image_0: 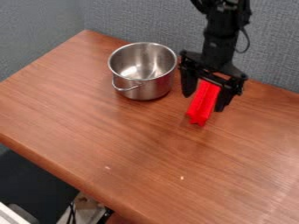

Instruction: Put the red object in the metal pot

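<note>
Claw [205,90]: released, its jaws spread wide; poised over the red object
Red object [202,104]: lying on the wooden table [122,144]; outside the pot, its far part between the fingers in this view
Metal pot [142,70]: upright on the table; beside the claw; wire handle [126,87] hanging against its outer wall

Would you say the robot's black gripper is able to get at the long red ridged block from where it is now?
Probably yes: the black gripper stands open over the long red ridged block, and the shiny steel pot sits off to one side.
</note>
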Action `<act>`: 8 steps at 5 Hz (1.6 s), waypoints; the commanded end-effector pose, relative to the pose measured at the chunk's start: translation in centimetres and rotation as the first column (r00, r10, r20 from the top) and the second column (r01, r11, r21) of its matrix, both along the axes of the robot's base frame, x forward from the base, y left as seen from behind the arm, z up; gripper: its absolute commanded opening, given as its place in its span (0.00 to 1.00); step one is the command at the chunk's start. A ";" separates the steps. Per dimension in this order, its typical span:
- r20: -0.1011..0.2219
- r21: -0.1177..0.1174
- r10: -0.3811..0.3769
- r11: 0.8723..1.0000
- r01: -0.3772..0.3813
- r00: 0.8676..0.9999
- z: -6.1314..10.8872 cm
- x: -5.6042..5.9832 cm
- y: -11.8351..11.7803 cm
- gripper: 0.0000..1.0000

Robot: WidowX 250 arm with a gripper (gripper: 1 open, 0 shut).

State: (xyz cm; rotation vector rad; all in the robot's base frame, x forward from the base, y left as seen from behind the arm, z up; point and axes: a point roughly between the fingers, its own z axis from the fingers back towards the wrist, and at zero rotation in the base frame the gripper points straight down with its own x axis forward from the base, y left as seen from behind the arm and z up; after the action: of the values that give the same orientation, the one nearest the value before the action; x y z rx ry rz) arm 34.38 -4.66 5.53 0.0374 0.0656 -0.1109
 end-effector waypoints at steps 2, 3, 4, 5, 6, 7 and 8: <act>0.042 0.023 -0.026 0.999 0.025 0.999 -0.3 2.1 -0.9 1.00; 0.033 0.030 -0.027 0.999 0.026 0.999 -1.0 2.6 -0.9 1.00; 0.030 0.032 -0.031 0.999 0.030 0.999 -1.3 3.0 -1.0 1.00; 0.034 0.030 -0.035 0.999 0.034 0.999 -1.3 3.2 -1.0 1.00; 0.037 0.027 -0.040 0.999 0.039 0.999 -1.3 3.3 -1.1 1.00; 0.039 0.023 -0.044 0.999 0.043 0.998 -1.2 3.4 -1.1 1.00; 0.041 0.019 -0.048 0.999 0.047 0.998 -1.0 3.6 -1.2 1.00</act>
State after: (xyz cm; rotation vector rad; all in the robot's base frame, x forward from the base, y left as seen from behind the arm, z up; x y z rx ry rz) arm 37.28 -5.31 3.23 0.0599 0.0647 -0.1444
